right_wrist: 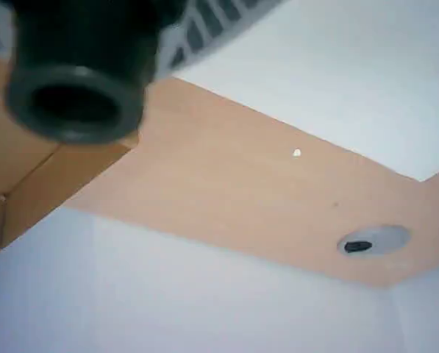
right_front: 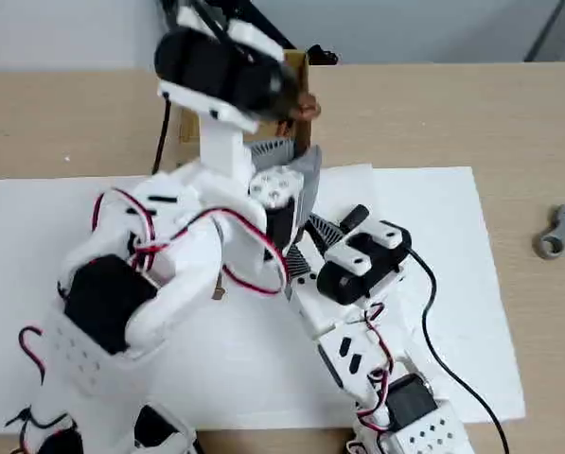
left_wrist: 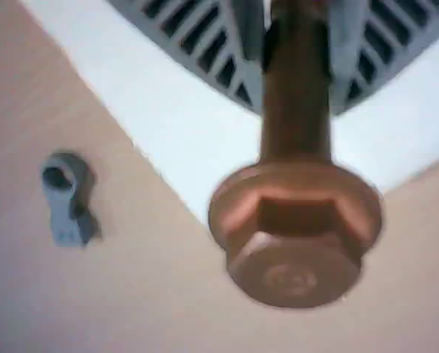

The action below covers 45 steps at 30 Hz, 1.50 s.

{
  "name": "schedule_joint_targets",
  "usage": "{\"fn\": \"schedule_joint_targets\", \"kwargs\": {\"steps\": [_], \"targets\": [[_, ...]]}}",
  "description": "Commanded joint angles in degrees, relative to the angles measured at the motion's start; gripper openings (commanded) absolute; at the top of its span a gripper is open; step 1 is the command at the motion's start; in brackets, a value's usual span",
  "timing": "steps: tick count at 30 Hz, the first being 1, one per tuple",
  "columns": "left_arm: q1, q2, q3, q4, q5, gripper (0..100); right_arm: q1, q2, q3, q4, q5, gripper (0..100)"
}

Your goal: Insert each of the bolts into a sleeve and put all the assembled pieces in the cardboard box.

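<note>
My left gripper is shut on a copper bolt, whose hex head points toward the camera. In the high view the bolt hangs at the near right corner of the cardboard box, which the left arm largely hides. My right gripper is shut on a black sleeve, whose open bore shows, with a box wall just behind it. From above, the sleeve sits below the bolt, over the white mat.
A loose grey sleeve-like part lies on bare wood right of the mat, and appears in the left wrist view as grey part. Both arms crowd the mat's middle. A round table grommet sits in the wood.
</note>
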Motion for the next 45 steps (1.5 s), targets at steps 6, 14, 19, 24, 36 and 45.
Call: {"fn": "schedule_joint_targets", "kwargs": {"steps": [6, 14, 19, 24, 36, 45], "targets": [[0.2, -7.0, 12.6, -7.4, -0.7, 0, 0.5, -0.7, -0.9, -1.5, -0.6, 0.4], [0.2, -11.3, 23.9, -17.8, -0.7, 0, 0.5, -0.7, -0.9, -1.5, -0.6, 0.4], [-0.2, -11.2, 24.0, -17.9, -0.9, 0, 0.5, -0.7, -0.9, -1.5, -0.6, 0.4], [-0.3, -11.1, 24.3, -17.9, -1.1, 0, 0.5, -0.7, -0.9, -1.5, -0.6, 0.4], [-2.2, -11.3, 30.6, -22.2, -3.1, 0, 0.5, -0.8, -1.0, -1.5, -0.6, 0.4], [-4.1, -11.2, 30.7, -22.2, -2.7, 0, 0.5, -0.8, -1.0, -1.5, -0.5, 0.4]]}}
